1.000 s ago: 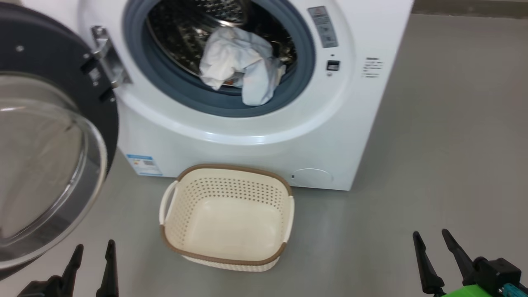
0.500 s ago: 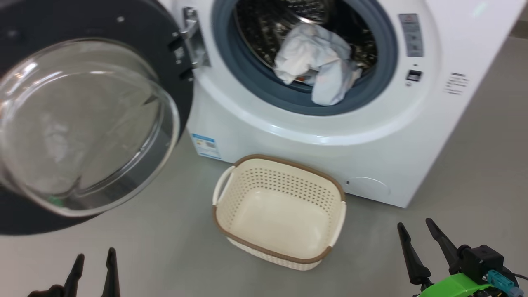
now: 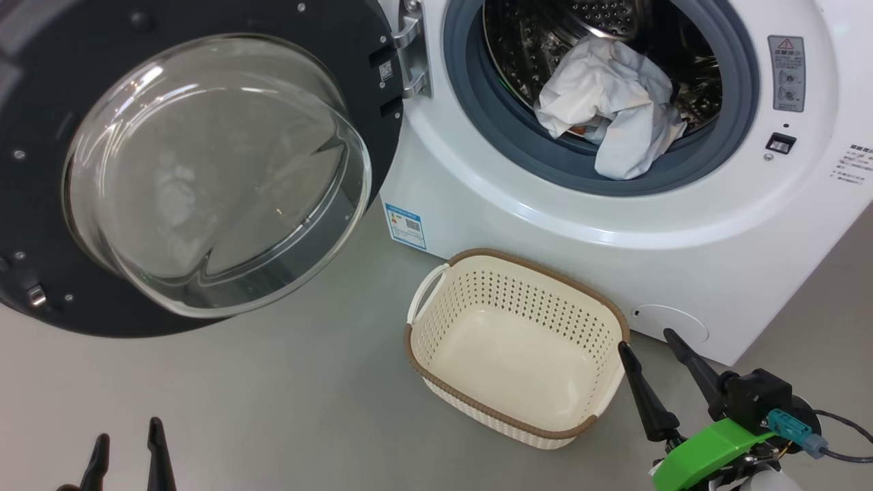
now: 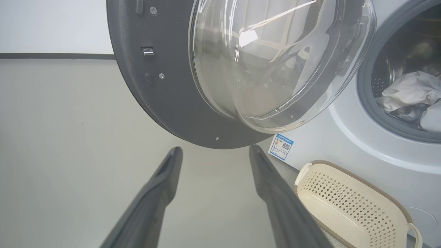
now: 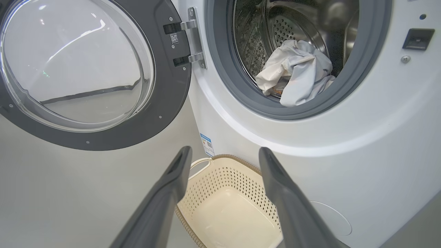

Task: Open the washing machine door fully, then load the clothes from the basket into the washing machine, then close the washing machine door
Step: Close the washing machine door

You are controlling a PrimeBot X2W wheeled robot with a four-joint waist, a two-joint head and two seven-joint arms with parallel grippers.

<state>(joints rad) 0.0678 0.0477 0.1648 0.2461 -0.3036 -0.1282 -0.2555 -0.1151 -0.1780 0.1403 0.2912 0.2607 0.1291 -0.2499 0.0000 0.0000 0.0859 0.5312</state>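
The white washing machine [image 3: 518, 218] has its door [image 3: 41, 102] swung wide to the left, glass bowl [image 3: 218, 177] facing me. Pale clothes [image 3: 610, 102] lie bunched in the steel drum, one end draped over the grey gasket. The cream basket [image 3: 518, 300] stands on the floor before the machine with nothing inside. My right gripper [image 3: 645, 339] is open beside the basket's right corner, apart from it. My left gripper [image 3: 128, 429] is open at the lower left, below the door. Along the left fingers: left gripper [image 4: 215, 148], door [image 4: 155, 103]. Along the right fingers: right gripper [image 5: 224, 148], basket [image 5: 224, 182], clothes [image 5: 296, 72].
Grey floor [image 3: 286, 395] spreads left of and in front of the basket. A blue label [image 3: 406, 225] marks the machine's lower left corner, and a steel hinge [image 3: 412, 61] holds the door. A round cover [image 3: 672, 327] sits low on the machine's front.
The head camera has turned left, so the whole scene has slid right in view. My right gripper has come up and in to the basket's right corner. Both grippers stay open.
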